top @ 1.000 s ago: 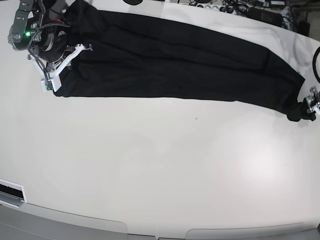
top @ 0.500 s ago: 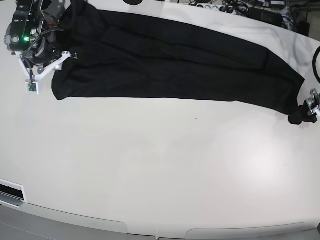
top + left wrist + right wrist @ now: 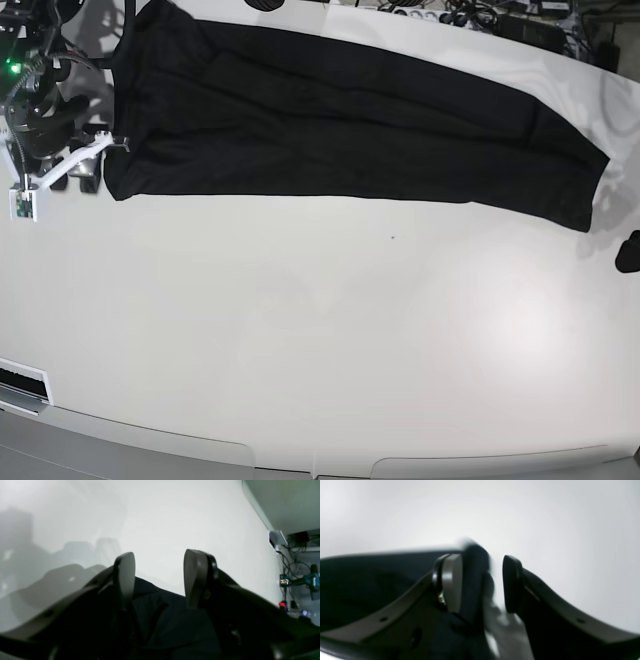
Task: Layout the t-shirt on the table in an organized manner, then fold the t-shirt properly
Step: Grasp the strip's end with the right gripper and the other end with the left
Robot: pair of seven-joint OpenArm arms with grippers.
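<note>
The black t-shirt lies as a long flat band across the far half of the white table. My right gripper hovers just off the shirt's left end, open and holding nothing. In the right wrist view its fingers stand apart, with blurred t-shirt cloth beside the left one. My left gripper is at the frame's right edge, off the shirt's right corner. In the left wrist view the left gripper is open, with t-shirt fabric low between the fingers.
Cables and gear crowd the table's back edge. A cordless drill sits off the table in the left wrist view. A small white fitting is at the front left edge. The curved front edge runs along the bottom.
My right gripper opened, let go of the shirt's left end and moved left off it. My left gripper pulled right, away from the right corner, which now lies flat.
</note>
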